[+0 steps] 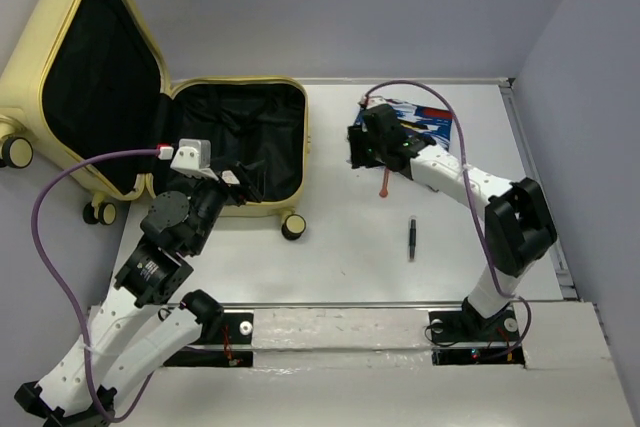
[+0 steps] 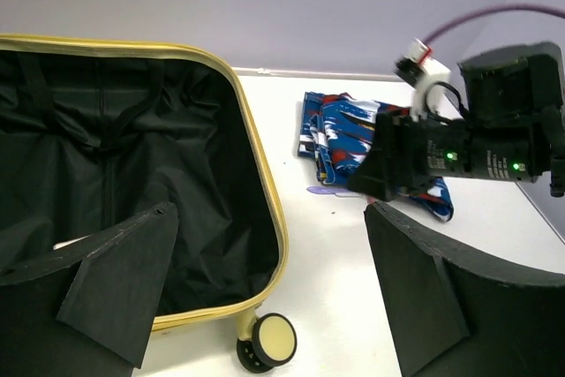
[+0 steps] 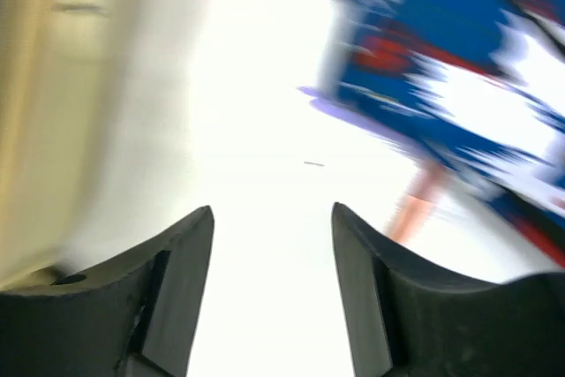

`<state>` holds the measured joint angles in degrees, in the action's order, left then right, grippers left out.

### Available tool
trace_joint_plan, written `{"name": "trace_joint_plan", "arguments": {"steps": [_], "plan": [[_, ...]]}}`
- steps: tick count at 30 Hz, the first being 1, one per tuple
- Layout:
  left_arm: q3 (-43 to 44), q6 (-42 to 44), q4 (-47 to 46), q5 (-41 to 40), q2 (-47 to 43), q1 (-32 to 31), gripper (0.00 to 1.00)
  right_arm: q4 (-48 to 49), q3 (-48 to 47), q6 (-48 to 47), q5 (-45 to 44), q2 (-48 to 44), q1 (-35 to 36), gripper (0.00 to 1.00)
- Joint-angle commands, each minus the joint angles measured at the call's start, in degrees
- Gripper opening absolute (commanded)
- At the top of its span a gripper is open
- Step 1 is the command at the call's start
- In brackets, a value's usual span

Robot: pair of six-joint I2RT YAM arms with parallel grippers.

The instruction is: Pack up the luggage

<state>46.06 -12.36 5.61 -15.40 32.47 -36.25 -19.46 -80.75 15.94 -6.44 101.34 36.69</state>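
Observation:
The luggage (image 1: 306, 147) is a pale-yellow suitcase lying open at the table's left, black lining up, with its lid (image 1: 50, 57) leaning back. My left gripper (image 1: 243, 185) hovers over the near right corner of the suitcase, open and empty (image 2: 269, 209), held level well above the yellow rim (image 2: 265, 174). My right gripper (image 1: 360, 145) is open just right of the suitcase, low over the table beside a blue patterned packet (image 1: 432, 123). Nothing sits between its fingertips (image 3: 272, 209). The packet (image 3: 459, 86) lies ahead and to the right, blurred.
A pink stick (image 1: 385, 183) lies by the packet and a black pen (image 1: 411, 238) nearer the front. A purple flat piece (image 2: 322, 189) lies at the packet's edge. A suitcase wheel (image 2: 272, 342) sticks out at the near corner. Walls bound the table behind and at right.

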Motion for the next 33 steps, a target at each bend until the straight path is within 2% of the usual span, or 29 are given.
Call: {"name": "trace_joint_plan", "arguments": {"steps": [1, 4, 11, 13, 14, 16, 17, 20, 25, 26, 29, 32, 33], "plan": [[0.2, -0.6, -2.4, 0.6, 0.1, 0.3, 0.99, 1.4, 10.0, 3.6, -10.1, -6.1, -4.9, 0.59], [0.1, -1.6, -2.7, 1.3, 0.7, 0.3, 0.99, 1.5, 13.1, 4.8, -10.3, -5.5, -8.5, 0.58], [0.3, -1.8, -2.8, 5.1, 3.3, 0.3, 0.99, 2.4, 10.3, 5.2, -8.4, 2.8, -10.1, 0.56], [0.3, -1.4, -2.7, 5.6, 3.7, 0.3, 0.99, 2.8, 9.4, 5.3, -8.2, 5.7, -10.1, 0.50], [0.4, -1.3, -2.6, 5.6, 3.8, 0.3, 0.99, 3.2, 9.0, 5.5, -8.3, 6.5, -10.1, 0.40], [0.4, -1.3, -2.5, 5.8, 4.1, 0.3, 0.99, 3.1, 8.8, 5.6, -8.5, 8.2, -10.1, 0.32], [0.4, -1.2, -2.4, 5.9, 4.1, 0.3, 0.99, 3.2, 9.4, 5.8, -8.5, 8.2, -10.1, 0.22], [0.5, -1.1, -2.5, 6.1, 3.9, 0.3, 0.99, 3.4, 11.7, 5.4, -8.2, 5.9, -10.1, 0.07], [0.5, -0.9, -2.5, 4.5, 3.0, 0.4, 0.99, 2.2, 14.9, 3.7, -7.1, -6.7, -4.6, 0.07], [0.5, -0.8, -2.5, 3.9, 2.5, 0.4, 0.99, 2.2, 14.6, 3.2, -3.7, -10.4, -2.5, 0.07], [0.5, -1.1, -2.5, 1.0, 1.5, 1.4, 0.99, 3.6, 8.3, 1.9, 4.7, -12.0, 1.4, 0.07], [0.6, -1.5, -2.0, -1.7, 1.0, 2.1, 0.99, 4.4, -6.5, 0.1, 12.8, -6.3, 5.8, 0.07], [0.6, -1.7, -1.6, -2.7, 0.8, 2.1, 0.99, 4.3, -11.2, 0.1, 15.9, -1.1, 6.8, 0.07]]}}
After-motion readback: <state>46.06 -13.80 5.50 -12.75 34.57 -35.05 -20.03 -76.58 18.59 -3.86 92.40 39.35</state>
